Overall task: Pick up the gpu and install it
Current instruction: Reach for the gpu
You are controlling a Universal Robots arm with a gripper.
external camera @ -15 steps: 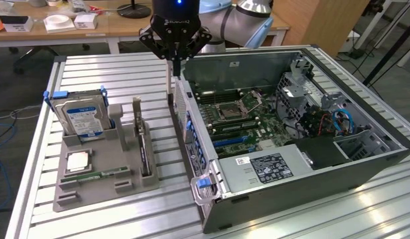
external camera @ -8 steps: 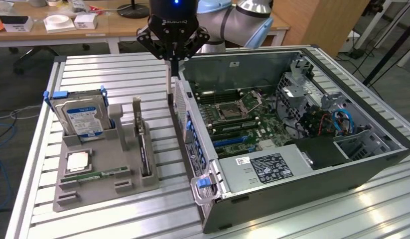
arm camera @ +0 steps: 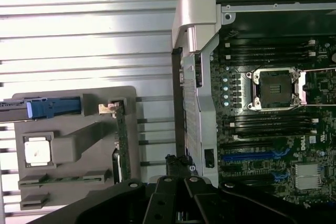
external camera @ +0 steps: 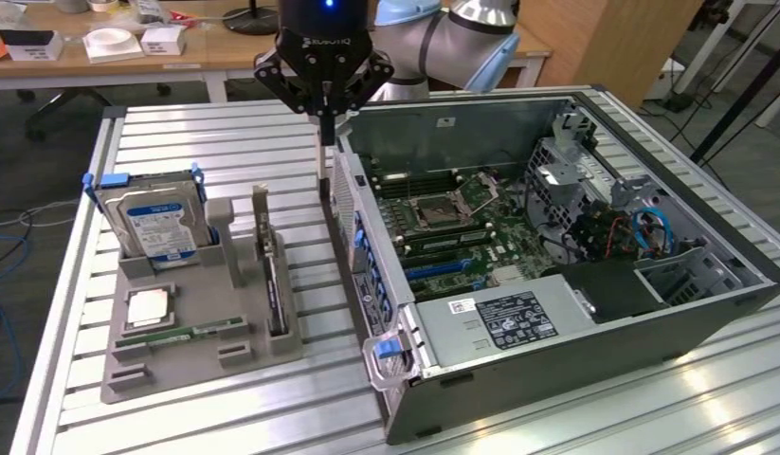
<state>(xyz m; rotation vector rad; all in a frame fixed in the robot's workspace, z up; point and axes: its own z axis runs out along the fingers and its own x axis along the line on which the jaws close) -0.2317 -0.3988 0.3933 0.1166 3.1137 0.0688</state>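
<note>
The gpu (external camera: 273,275) is a thin dark card standing on edge in a slot of the grey holder (external camera: 188,365), its silvery bracket (external camera: 260,207) at the far end. In the wrist view the gpu (arm camera: 123,142) shows edge-on beside the holder's blocks. My gripper (external camera: 326,133) hangs above the far end of the gap between holder and open computer case (external camera: 579,313). It is shut with nothing between its fingers, up and toward the exterior view's right of the card's bracket, not touching it. Its dark fingertips (arm camera: 177,167) sit by the case's rear wall.
A silver hard drive (external camera: 155,223) with a blue-white label stands in the holder, with a processor (external camera: 150,305) and a green memory stick (external camera: 185,332) in front of it. The motherboard (external camera: 460,227) lies exposed in the case. Desks with boxes stand behind the slatted table (external camera: 212,417).
</note>
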